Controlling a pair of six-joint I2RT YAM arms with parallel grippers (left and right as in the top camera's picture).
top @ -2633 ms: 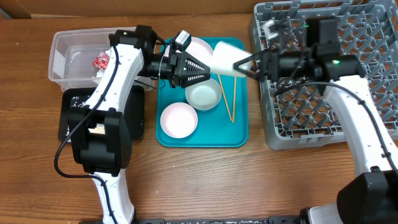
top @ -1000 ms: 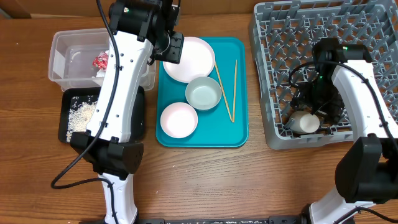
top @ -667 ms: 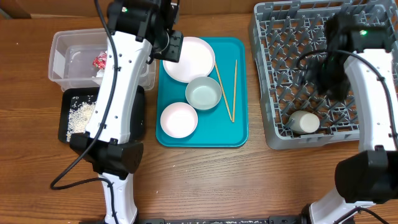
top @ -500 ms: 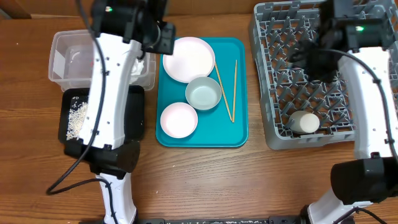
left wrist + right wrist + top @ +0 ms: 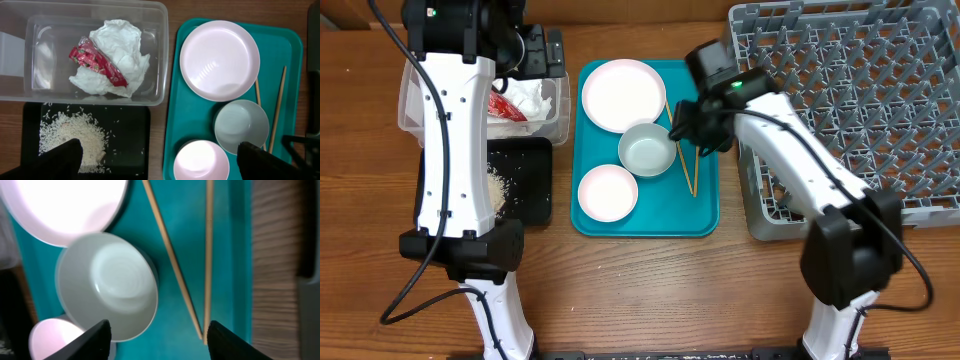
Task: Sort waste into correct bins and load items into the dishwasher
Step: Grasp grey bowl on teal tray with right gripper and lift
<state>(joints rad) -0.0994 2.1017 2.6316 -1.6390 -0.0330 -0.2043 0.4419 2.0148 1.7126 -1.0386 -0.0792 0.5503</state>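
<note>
The clear tub [image 5: 160, 55] holds the red wrapper [image 5: 97, 62] on the crumpled white napkin [image 5: 122, 50]. Rice [image 5: 70, 140] lies in the black tray [image 5: 130, 130]. My left gripper [image 5: 157, 162] hangs high over both bins, wide open and empty. On the teal tray [image 5: 650, 215] sit a pale pink plate [image 5: 623, 95], a grey-green bowl [image 5: 107, 287], a pink bowl [image 5: 607, 192] and two chopsticks [image 5: 172, 265]. My right gripper [image 5: 162, 342] hovers open over the chopsticks' middle and the bowl's rim, gripping nothing. The grey dish rack [image 5: 880, 90] stands at the right.
The teal tray's raised rim [image 5: 245, 255] runs just right of the chopsticks, with bare wood [image 5: 275, 270] between it and the rack. The grey-green bowl lies close to the left of the chopsticks. My right arm [image 5: 790, 150] crosses the rack's left edge.
My left arm swung left from the plate to above the tub and opened; the napkin now lies in the tub. My right arm left the cup in the rack and came over the chopsticks, jaws narrowing.
</note>
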